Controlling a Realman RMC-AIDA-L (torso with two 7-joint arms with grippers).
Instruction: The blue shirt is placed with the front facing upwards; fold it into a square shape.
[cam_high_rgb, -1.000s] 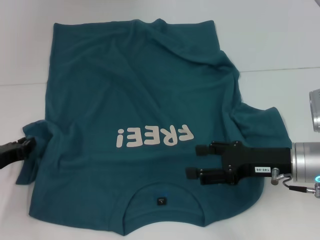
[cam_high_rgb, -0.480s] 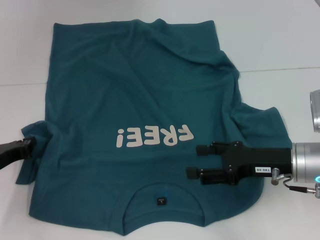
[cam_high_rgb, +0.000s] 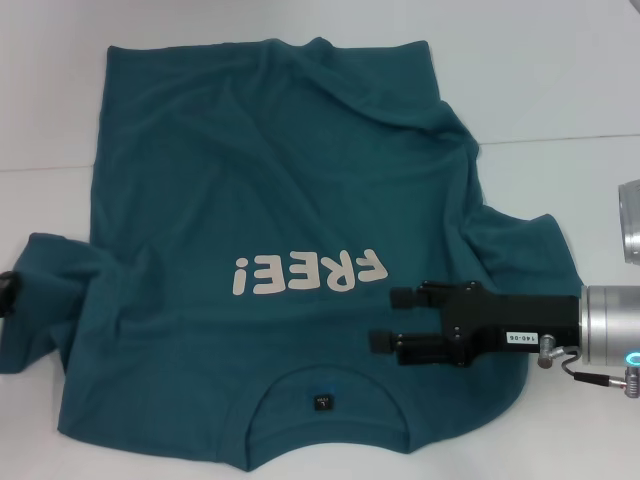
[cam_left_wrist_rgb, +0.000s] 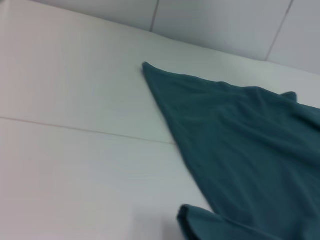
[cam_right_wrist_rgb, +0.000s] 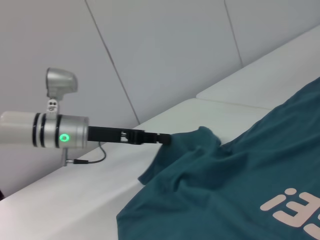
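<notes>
On the white bench (cam_high_rgb: 560, 90) we see the blue shirt (cam_high_rgb: 270, 190) spread front up, its "FREE!" lettering (cam_high_rgb: 310, 273) reading toward the far edge, its neckline and small dark tag (cam_high_rgb: 321, 402) nearest our body. The cloth is rumpled along our right side, where a sleeve bunches up beside the right arm. Our right claw (cam_high_rgb: 390, 320) hovers over the shirt's chest, just right of the lettering, its two fingers (cam_high_rgb: 408, 298) parted and gripping nothing. Our left claw (cam_right_wrist_rgb: 165, 140) sits at the left border of the head view; seen from the right wrist, it is clenched on the left sleeve (cam_high_rgb: 45, 290), drawing that fabric out sideways and up off the bench. We see no containers anywhere on the bench.
</notes>
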